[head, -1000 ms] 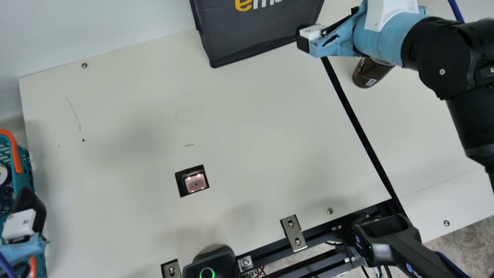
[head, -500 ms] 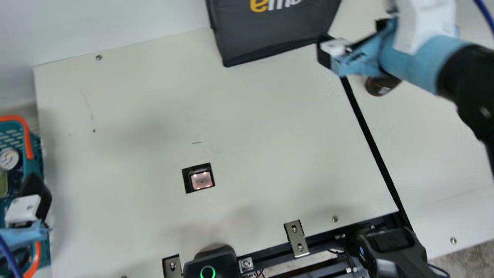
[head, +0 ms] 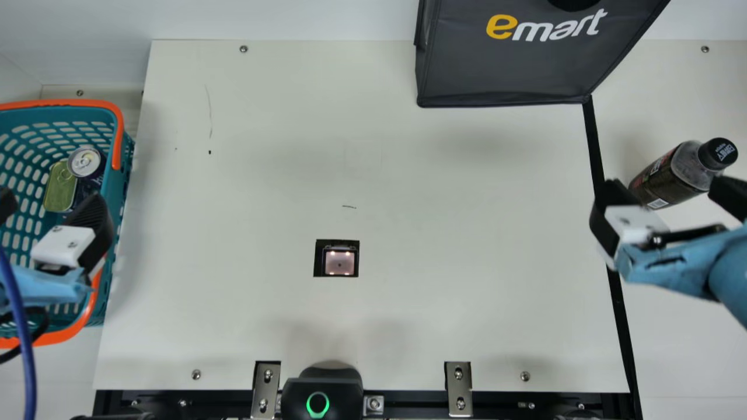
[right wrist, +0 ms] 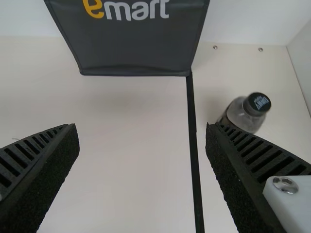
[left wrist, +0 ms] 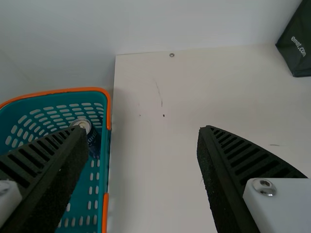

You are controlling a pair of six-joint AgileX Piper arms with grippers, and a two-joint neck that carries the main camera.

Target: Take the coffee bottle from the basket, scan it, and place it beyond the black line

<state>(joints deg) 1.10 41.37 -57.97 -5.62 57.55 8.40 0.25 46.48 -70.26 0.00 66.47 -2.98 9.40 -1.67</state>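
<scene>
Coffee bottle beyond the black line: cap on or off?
On: in the main and right wrist views, a black cap tops the coffee bottle.

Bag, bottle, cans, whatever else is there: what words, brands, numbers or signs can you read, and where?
"emart": front of the dark bag.
".com": end of the small print on the bag's side panel; the start is too blurred.
Coffee bottle: cap and label print too small or blurred.
Round can: too small.
No numbers are readable.
</scene>
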